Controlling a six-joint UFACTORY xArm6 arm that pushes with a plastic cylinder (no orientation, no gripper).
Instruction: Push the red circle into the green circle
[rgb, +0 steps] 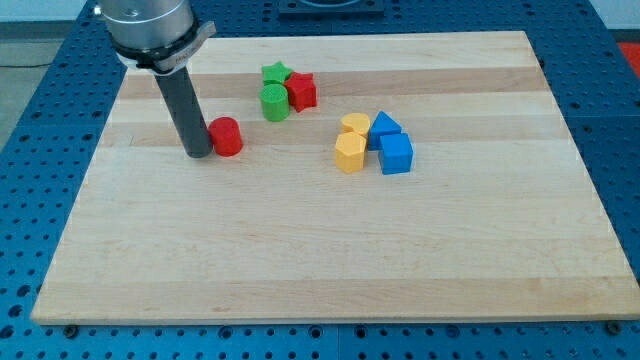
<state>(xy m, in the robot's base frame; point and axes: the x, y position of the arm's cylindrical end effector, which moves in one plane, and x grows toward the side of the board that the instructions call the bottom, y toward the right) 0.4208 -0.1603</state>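
The red circle (227, 136) lies on the wooden board (320, 250) left of centre, near the view's top. My tip (197, 154) is right beside the red circle, on its left side, touching or nearly touching it. The green circle (275, 102) sits up and to the right of the red circle, a short gap away. It touches a green star (276, 74) above it and a red block (302, 92) on its right.
A cluster sits right of centre: a yellow heart-like block (354, 125), a yellow hexagon-like block (349, 153), a blue triangle-like block (385, 126) and a blue cube (396, 154). A blue perforated table (50, 120) surrounds the board.
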